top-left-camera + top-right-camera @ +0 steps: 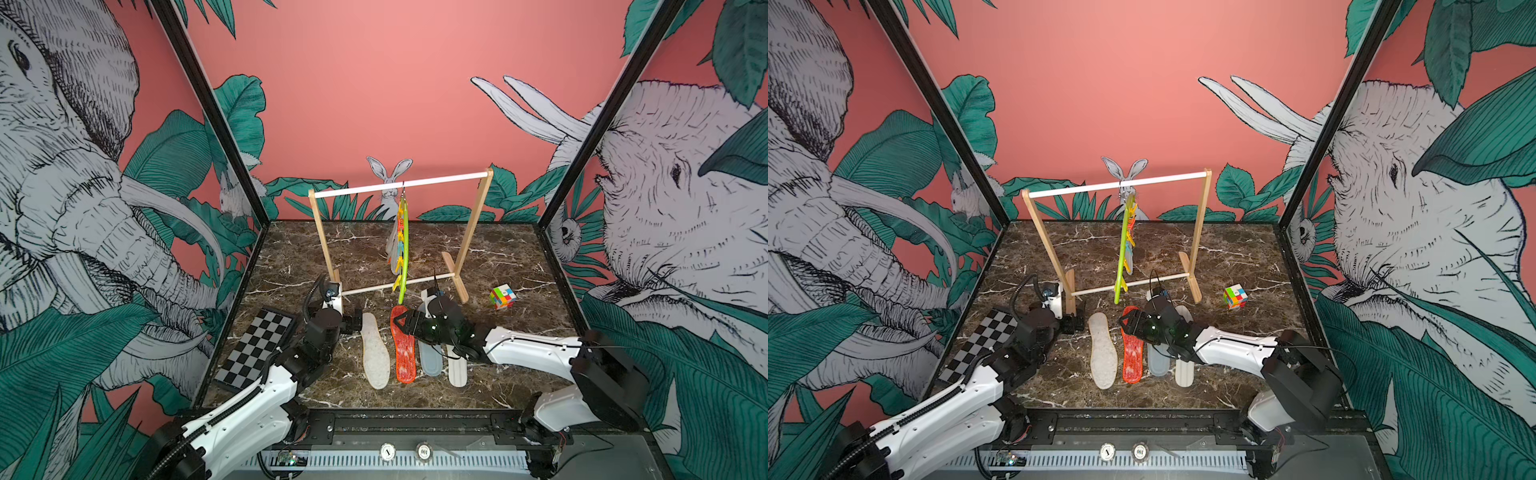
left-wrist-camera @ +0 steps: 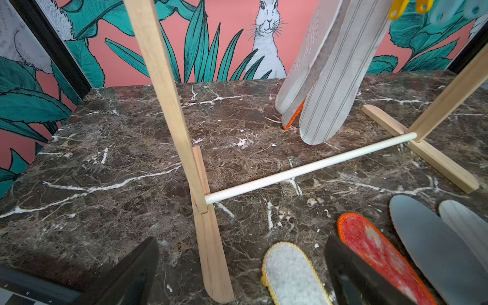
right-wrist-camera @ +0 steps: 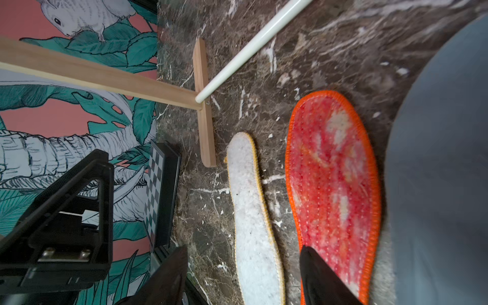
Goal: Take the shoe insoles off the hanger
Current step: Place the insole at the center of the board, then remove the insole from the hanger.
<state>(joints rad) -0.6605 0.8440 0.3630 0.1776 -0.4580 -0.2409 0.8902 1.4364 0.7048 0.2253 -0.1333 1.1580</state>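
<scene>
Your left tool is released, fingers spread wide and empty, by the toe of the fuzzy cream insole, lower centre in both top views. Your right tool is released too, over the red-orange insole. To the right, the grey-blue insole and the white striped insole lie on the counter. At centre frame the hanger hangs on the rack with three insoles clipped on.

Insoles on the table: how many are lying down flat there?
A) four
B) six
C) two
A: the fuzzy cream insole, the red-orange insole, the grey-blue insole and the white striped insole lie side by side on the table.
</scene>
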